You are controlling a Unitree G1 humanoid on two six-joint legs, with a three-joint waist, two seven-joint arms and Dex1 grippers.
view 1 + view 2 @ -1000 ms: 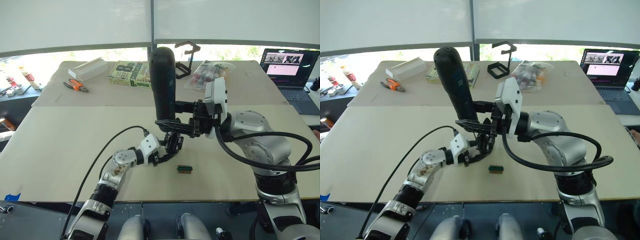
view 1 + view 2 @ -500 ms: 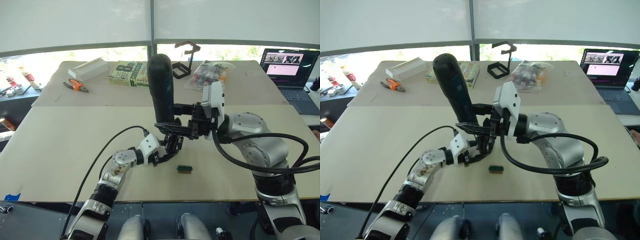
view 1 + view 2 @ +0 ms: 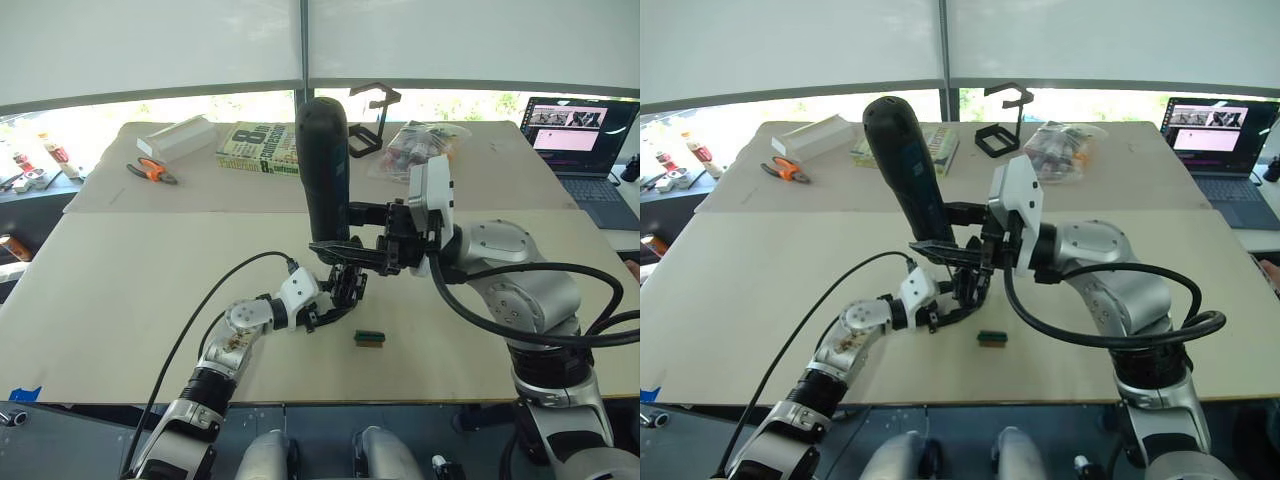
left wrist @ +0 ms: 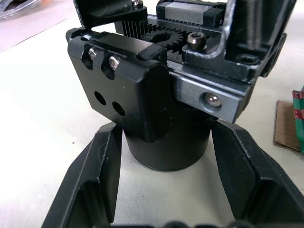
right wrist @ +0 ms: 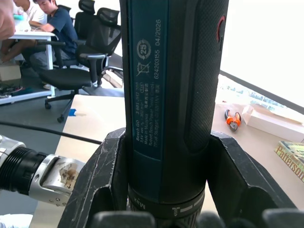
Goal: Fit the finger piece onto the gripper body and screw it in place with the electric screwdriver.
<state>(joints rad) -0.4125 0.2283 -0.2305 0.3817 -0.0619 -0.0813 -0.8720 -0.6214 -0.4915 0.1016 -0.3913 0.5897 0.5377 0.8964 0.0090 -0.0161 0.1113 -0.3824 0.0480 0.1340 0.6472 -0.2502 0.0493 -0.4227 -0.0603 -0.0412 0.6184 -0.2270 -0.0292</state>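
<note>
Left wrist view: you see the gripper body [image 4: 156, 95] filling the upper middle of the frame, its round black base standing on the tabletop [image 4: 42, 95] between the left hand's two fingers [image 4: 102, 166].
Gripper body: in the left eye view it sits just below centre [image 3: 347, 285], directly under the screwdriver's lower end.
Left hand [image 3: 335, 300]: your fingers flank the round base on both sides, set narrow around it; whether the pads press on it you cannot tell.
Electric screwdriver [image 3: 326, 170]: it stands nearly upright at the centre of the frame, thick end up, lower end pointing down at the gripper body; the bit itself is hidden.
Right hand [image 3: 345, 230]: it is clamped around the lower barrel of the screwdriver; the right wrist view shows a finger [image 5: 102, 180] against each side of the barrel.
Finger piece: you cannot pick it out separately from the body.
Green-and-brown block [image 3: 369, 339]: it lies on the tabletop just right of and below the left hand, apart from it.
Upper frame: a book [image 3: 260, 148], a white box [image 3: 176, 135] and orange-handled pliers [image 3: 152, 171] lie at upper left; a black wire stand [image 3: 369, 120] and a clear bag [image 3: 425, 145] sit upper centre; a laptop [image 3: 583, 140] is at upper right.
</note>
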